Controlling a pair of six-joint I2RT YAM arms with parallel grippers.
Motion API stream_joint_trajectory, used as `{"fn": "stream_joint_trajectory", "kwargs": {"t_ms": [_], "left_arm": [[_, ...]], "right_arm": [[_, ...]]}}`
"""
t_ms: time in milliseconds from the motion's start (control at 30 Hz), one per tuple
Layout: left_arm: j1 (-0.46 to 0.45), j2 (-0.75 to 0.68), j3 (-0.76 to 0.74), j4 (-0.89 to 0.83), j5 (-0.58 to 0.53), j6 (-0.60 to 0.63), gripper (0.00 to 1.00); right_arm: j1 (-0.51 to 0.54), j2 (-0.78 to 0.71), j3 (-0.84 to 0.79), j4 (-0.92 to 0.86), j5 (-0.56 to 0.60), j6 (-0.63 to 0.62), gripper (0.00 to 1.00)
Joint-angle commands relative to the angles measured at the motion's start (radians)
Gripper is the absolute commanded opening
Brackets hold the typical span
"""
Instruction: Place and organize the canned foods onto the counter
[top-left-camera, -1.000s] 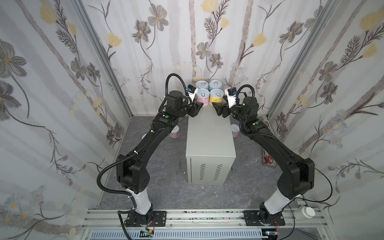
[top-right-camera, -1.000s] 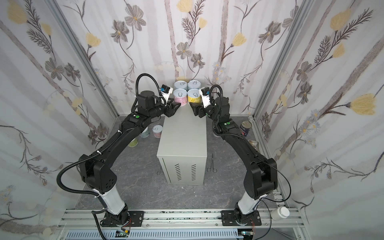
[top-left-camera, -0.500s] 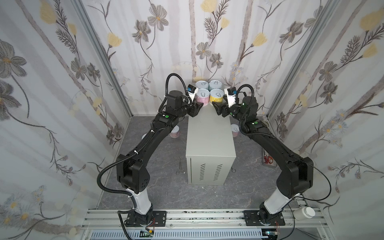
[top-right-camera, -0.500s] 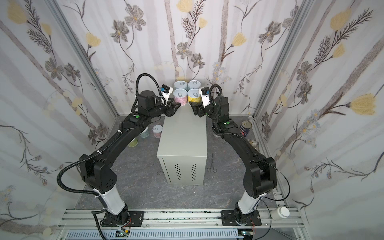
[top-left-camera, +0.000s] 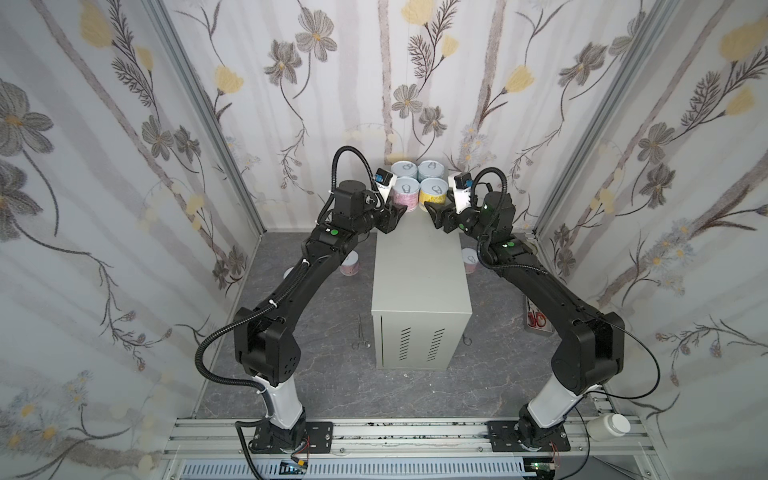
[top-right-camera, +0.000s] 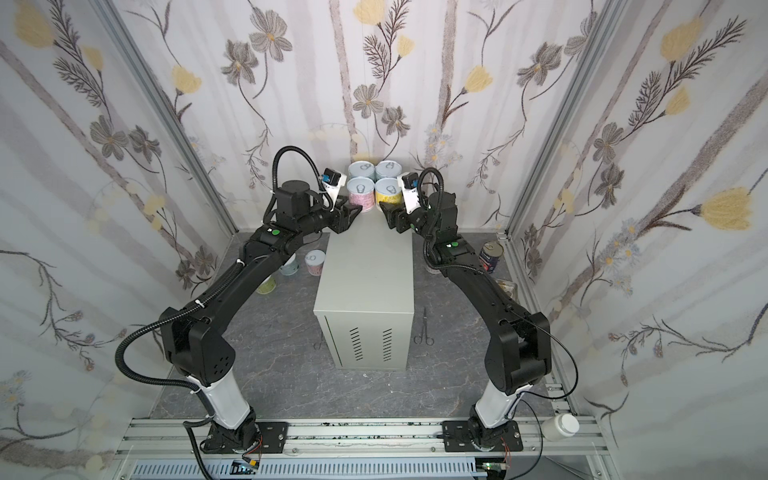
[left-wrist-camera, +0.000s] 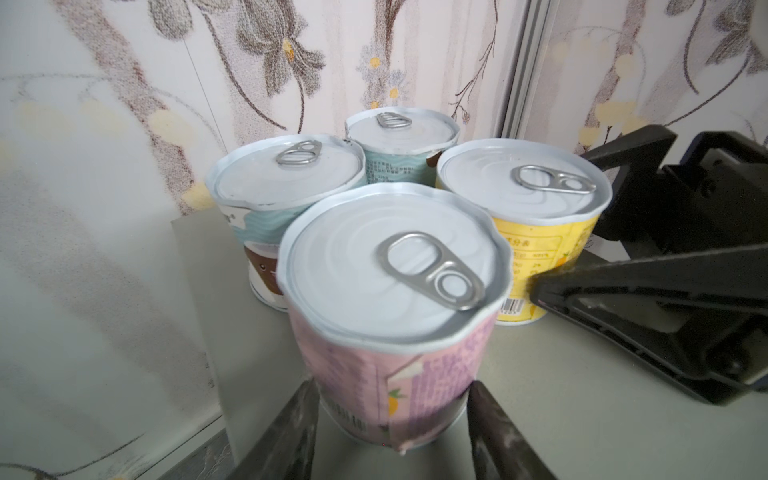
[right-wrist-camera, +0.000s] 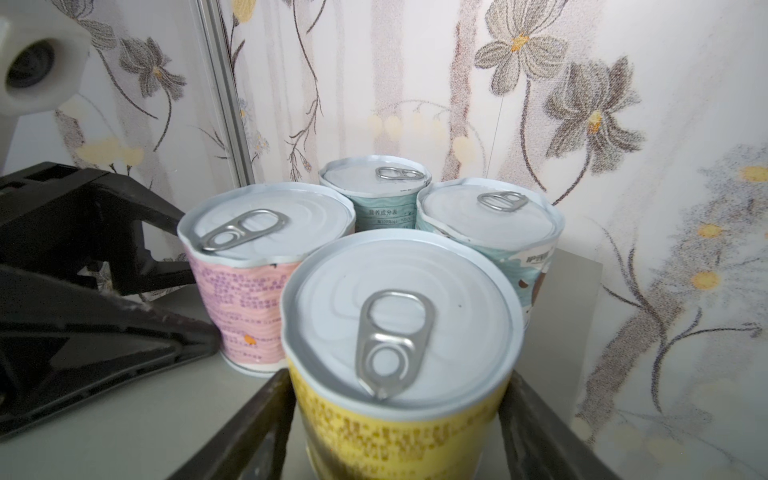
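On the far end of the grey counter (top-left-camera: 419, 282) (top-right-camera: 365, 274) four cans stand in a tight square: two blue ones (top-left-camera: 405, 168) (top-left-camera: 431, 168) at the back, a pink can (top-left-camera: 405, 193) (left-wrist-camera: 390, 266) and a yellow can (top-left-camera: 434, 192) (right-wrist-camera: 399, 316) in front. My left gripper (top-left-camera: 397, 214) (left-wrist-camera: 390, 390) is part open at the pink can's base. My right gripper (top-left-camera: 434, 212) (right-wrist-camera: 399, 374) flanks the yellow can, open, with slim gaps. More cans stand on the floor: pink (top-right-camera: 315, 262), blue (top-right-camera: 289, 266), yellow-green (top-right-camera: 266, 284), and a dark-blue tomato can (top-right-camera: 491, 253).
Another can (top-left-camera: 469, 259) sits on the floor right of the counter, under my right arm. Forceps (top-left-camera: 360, 332) (top-right-camera: 424, 332) lie on the floor beside the counter. A small tray with scissors (top-left-camera: 536, 318) is at the right wall. A white bottle (top-left-camera: 609, 426) rests by the front rail.
My right gripper's jaws have narrowed around the yellow can. Both arms and the cans have hardly moved.
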Motion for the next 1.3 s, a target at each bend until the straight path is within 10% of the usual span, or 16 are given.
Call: {"fn": "stream_joint_trajectory", "kwargs": {"t_ms": [0, 1267], "left_arm": [[0.001, 0.013, 0.012, -0.031, 0.002, 0.003, 0.56], [-0.001, 0.011, 0.018, -0.044, 0.032, 0.006, 0.59]], "right_arm": [[0.001, 0.009, 0.005, -0.026, -0.001, -0.013, 0.76], [0.001, 0.018, 0.005, -0.015, -0.001, -0.012, 0.71]]}}
